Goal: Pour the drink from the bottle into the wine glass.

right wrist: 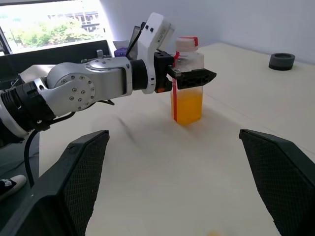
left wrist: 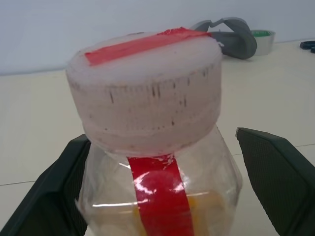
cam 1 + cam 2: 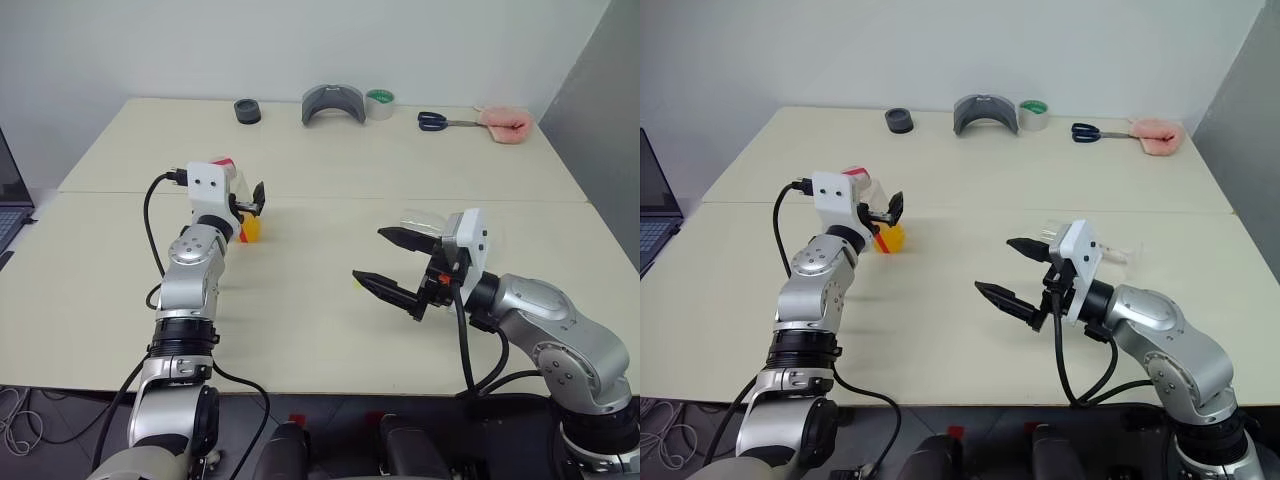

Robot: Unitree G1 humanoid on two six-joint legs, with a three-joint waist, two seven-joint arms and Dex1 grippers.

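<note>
Left gripper [image 1: 189, 77]: fingers spread wide either side of the upright bottle [image 1: 187, 93] on the table [image 3: 330, 290], capped, drink [image 1: 187, 108] filling its lower half. Right gripper [image 3: 385, 262]: spread, empty, with the wine glass [image 3: 424, 222] partly hidden behind it.

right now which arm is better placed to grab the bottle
Left. Its end effector is open with a finger on each side of the bottle, just below the cap. The right end effector is open over bare table, well away from the bottle.
</note>
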